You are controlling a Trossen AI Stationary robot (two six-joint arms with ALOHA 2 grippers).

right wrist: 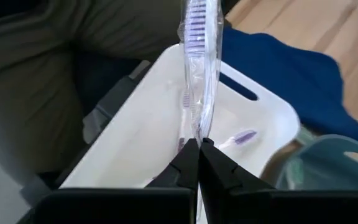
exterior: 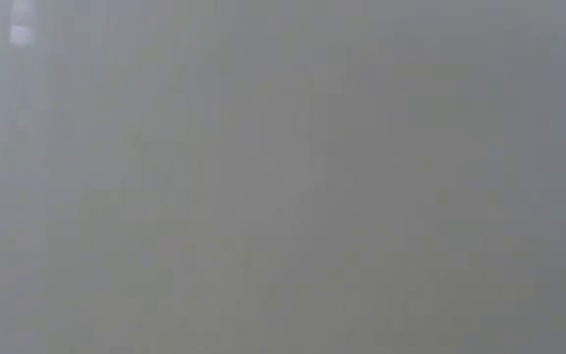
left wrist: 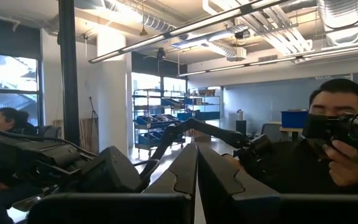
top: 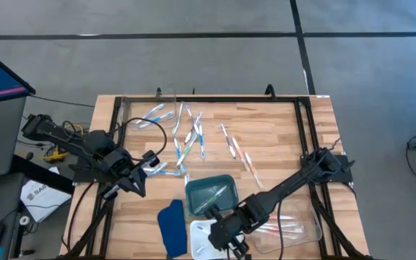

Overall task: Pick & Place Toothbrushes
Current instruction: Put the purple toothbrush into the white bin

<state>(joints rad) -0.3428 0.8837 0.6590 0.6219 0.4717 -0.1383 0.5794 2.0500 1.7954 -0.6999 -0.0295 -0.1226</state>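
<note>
The right gripper (top: pixel 226 235) hangs over the white plastic tray (right wrist: pixel 166 124) at the near edge of the wooden table (top: pixel 280 137), its two dark tapered fingers (right wrist: pixel 185 165) pressed together on a purple-bristled toothbrush (right wrist: pixel 199 37) sealed in a clear, crinkled wrapper; the brush stands up from the fingertips over the tray's smooth, rounded-cornered basin. Inside that tray lie more wrapped purple toothbrushes (right wrist: pixel 241 137), and a slot handle is cut through its wall. Just beside the tray rests a dark blue soft cloth piece (top: pixel 170 225), and touching its far side sits a teal tray (top: pixel 209 193) with a green brush lying in it. A clear tray (top: pixel 298 227) of pink-orange brushes sits under the right arm. Loose toothbrushes (top: pixel 190 133), thin sticks with pale handles in blue, green and pink-orange, scatter across the butcher-block planks toward the far side. The left gripper (top: pixel 141 172) sits at the table's left side near some blue brushes, its fingers closed flat against each other with nothing between them. A person holding a dark device (left wrist: pixel 331 127) shows at the table's near side.
</note>
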